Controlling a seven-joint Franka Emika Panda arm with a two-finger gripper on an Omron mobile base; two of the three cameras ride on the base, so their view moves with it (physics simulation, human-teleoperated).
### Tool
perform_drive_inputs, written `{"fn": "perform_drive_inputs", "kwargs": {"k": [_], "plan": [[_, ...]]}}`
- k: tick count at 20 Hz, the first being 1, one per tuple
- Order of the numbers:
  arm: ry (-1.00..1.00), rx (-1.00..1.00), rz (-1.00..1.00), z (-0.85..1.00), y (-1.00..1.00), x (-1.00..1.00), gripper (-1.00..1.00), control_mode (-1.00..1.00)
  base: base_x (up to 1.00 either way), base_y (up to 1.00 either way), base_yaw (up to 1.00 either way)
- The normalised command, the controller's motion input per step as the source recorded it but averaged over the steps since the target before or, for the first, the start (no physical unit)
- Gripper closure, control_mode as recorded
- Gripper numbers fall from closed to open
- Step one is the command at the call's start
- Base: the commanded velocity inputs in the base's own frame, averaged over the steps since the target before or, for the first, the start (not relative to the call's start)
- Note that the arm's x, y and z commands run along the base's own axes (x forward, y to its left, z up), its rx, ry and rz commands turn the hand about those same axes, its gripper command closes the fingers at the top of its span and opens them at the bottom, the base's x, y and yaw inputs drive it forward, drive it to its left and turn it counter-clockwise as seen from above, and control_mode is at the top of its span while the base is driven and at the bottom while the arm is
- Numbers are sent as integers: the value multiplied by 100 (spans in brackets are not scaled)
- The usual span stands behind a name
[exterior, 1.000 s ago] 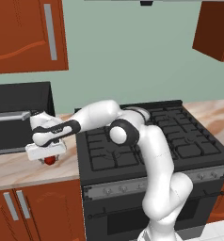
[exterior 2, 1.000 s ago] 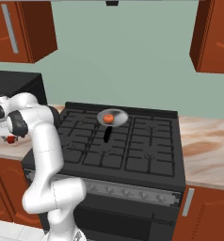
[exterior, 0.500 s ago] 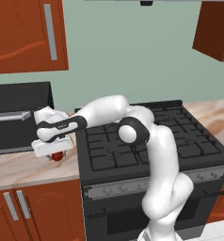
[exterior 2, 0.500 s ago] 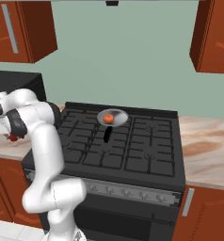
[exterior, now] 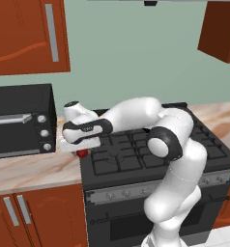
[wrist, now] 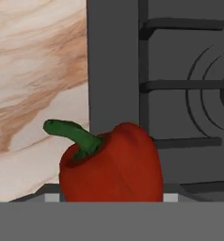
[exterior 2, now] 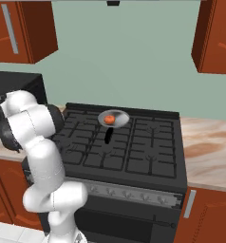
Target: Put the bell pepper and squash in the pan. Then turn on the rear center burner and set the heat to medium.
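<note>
My gripper (exterior: 81, 150) is shut on the red bell pepper (exterior: 81, 154), which hangs just above the seam between counter and stove. In the hand view the bell pepper (wrist: 111, 167) is close up with its green stem pointing left, held in the gripper (wrist: 111, 196), and the stove's left edge lies behind it. The grey pan (exterior 2: 119, 115) stands at the rear middle of the black range, its black handle (exterior 2: 108, 136) pointing forward. The pale orange squash (exterior 2: 109, 119) lies inside it. The pan covers the rear center burner.
A black toaster oven (exterior: 20, 120) stands on the marble counter (exterior: 35, 169) left of the range. Iron grates (exterior 2: 148, 147) cover the stove top and knobs (exterior 2: 134, 195) line its front. More counter (exterior 2: 207, 142) lies to the right, under wooden wall cabinets (exterior: 25, 34).
The gripper has carried the bell pepper to the right, from over the counter to the stove's left edge, and slightly upward. The pan and the squash have not moved.
</note>
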Motion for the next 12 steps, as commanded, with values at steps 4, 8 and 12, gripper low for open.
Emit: {"fn": "perform_drive_inputs", "kwargs": {"k": [4,8,12], "plan": [[3,14,-3,83,-100,32,100,-100,0,0,0],[15,16,-8,100,-90,43,100,-100,0,0,0],[10,4,-12,82,-94,63,100,-100,0,0,0]]}}
